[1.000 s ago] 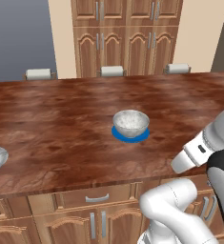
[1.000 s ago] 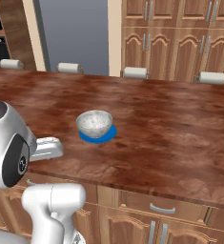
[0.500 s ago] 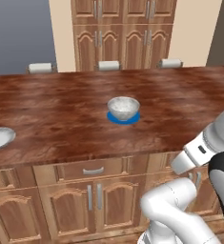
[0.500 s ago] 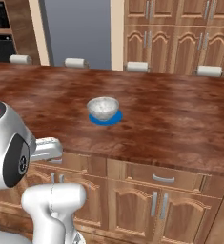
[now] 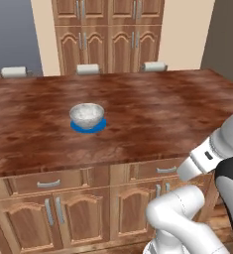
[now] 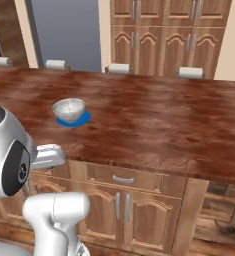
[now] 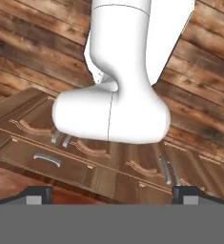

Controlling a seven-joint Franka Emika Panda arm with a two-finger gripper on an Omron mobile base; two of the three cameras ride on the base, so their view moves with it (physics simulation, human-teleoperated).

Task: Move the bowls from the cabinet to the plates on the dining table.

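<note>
A speckled pale bowl point(image 5: 87, 115) sits on the blue plate point(image 5: 88, 125), left of centre on the counter point(image 5: 152, 106). The end effector point(image 7: 111, 194) hangs released w/ nothing held (tips low in hand view). Risk: second bowl still pending; base drift could clip the counter's edge.

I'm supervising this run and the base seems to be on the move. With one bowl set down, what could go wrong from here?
1. The speckled bowl sits on the blue plate unsecured; a bump of the base against the dining table might shift it.
2. The arm is folded low by the table's drawers; swinging it out could clip them.
3. The hand is open and empty, pointing down at the cupboard fronts, so the second bowl remains to be fetched.
</note>
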